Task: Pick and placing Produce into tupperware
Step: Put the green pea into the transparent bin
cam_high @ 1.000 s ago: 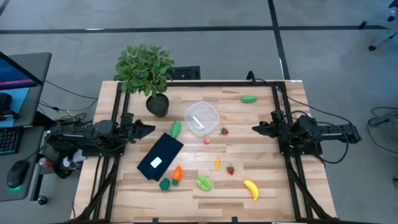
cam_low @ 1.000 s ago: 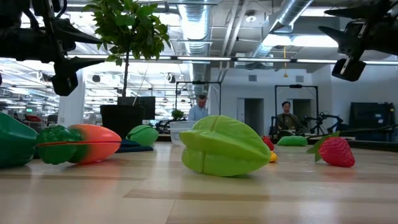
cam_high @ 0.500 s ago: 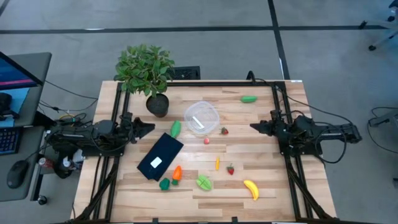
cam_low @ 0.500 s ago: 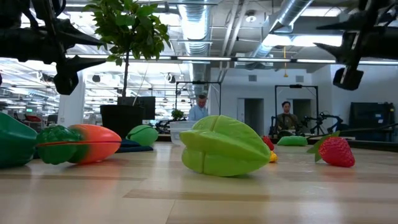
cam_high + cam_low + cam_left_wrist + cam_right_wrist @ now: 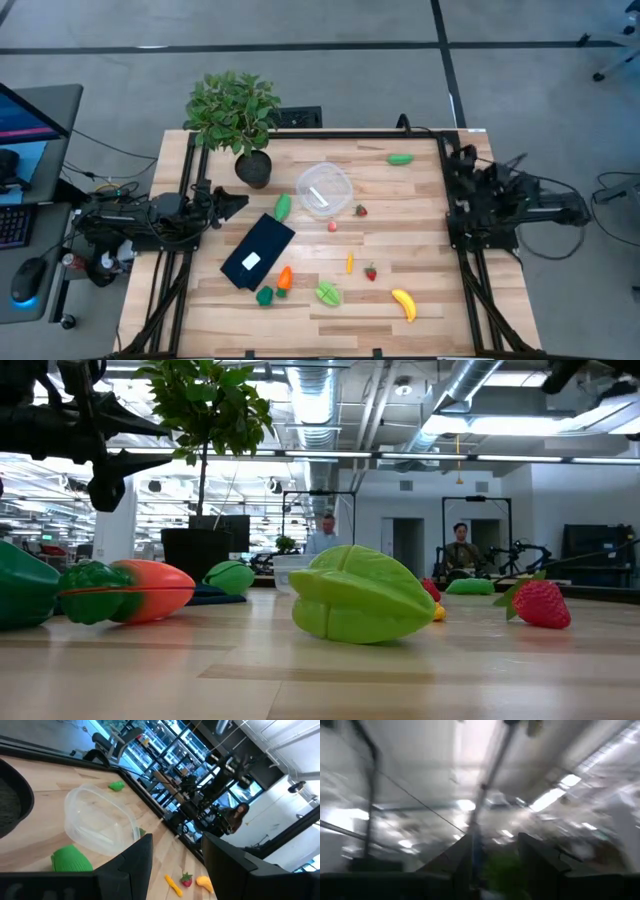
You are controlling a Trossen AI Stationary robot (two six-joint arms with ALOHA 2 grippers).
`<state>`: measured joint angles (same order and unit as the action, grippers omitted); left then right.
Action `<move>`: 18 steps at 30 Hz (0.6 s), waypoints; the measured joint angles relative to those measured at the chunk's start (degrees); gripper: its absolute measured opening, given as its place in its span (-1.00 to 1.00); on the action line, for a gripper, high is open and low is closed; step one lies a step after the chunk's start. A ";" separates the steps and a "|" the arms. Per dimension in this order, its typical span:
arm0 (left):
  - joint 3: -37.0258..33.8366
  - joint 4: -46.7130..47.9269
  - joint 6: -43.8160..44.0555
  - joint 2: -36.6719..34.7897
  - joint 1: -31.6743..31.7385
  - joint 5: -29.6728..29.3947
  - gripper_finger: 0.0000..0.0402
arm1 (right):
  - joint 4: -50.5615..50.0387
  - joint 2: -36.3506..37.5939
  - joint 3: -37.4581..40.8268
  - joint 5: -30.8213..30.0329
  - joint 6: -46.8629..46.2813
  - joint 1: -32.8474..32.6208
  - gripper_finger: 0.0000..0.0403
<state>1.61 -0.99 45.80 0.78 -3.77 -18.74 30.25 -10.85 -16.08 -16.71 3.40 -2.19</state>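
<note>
Clear round plastic tupperware [image 5: 324, 189] sits empty mid-table, toy produce scattered around; nothing picked yet; left gripper [image 5: 240, 204] fingers apart, right gripper [image 5: 462, 160] fingers parted; next, reach a piece.

You see a table [image 5: 420, 230] of pale planked wood with matt grain, glossy moulded plastic produce [image 5: 362, 595], and, at 12 o'clock, clear smooth plastic tupperware [image 5: 324, 189].
</note>
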 joint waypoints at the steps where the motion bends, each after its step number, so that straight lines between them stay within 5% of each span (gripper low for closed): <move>1: 0.00 0.00 0.38 0.00 -0.02 0.02 -0.20 | -8.62 0.15 -3.56 -4.86 0.17 0.08 -0.31; 6: 0.00 -0.02 0.65 0.00 -0.02 0.02 -0.20 | -57.56 -3.36 -24.76 -24.64 -2.22 0.07 -0.40; 9: 0.00 0.00 0.83 0.00 -0.02 -0.04 -0.20 | -78.64 -7.32 -34.97 -29.87 -8.41 0.07 -0.42; 13: -0.02 -0.12 0.84 0.00 0.00 -1.49 -0.20 | -96.72 -11.35 -42.82 -28.02 -11.30 0.09 -0.44; 18: -0.02 -0.22 0.86 0.00 0.00 -2.60 -0.20 | -119.85 -14.56 -45.59 -16.57 -16.34 0.09 -0.44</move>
<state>1.58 -1.21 46.65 0.78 -3.77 -21.34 -89.59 -25.41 -61.67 -33.28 -12.94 -2.11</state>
